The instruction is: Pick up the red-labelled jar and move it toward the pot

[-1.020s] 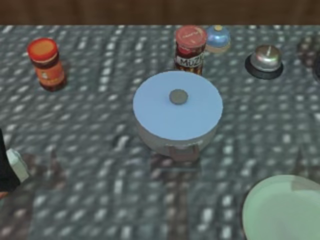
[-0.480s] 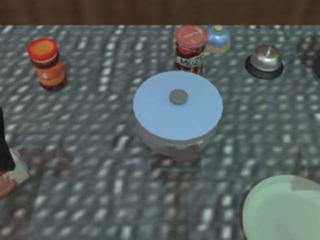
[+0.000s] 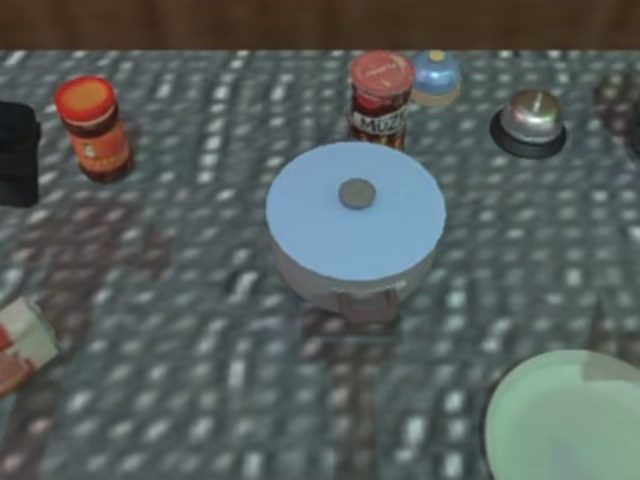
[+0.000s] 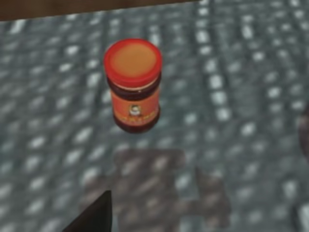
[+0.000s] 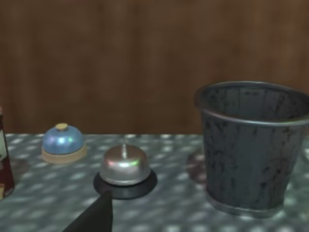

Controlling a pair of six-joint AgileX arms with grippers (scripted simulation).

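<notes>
Red-labelled jar stands ungrasped at ten o'clock from the pot, left gripper close beside it, finger state indiscernible; a misaligned approach could topple it.

The left arm appears at the left edge of the top view as a matte black, blocky housing with squared edges. Below it, at the lower left edge, a white and red segment is visible. Each wrist view shows 1 dark pointed fingertip at the lower left.
</notes>
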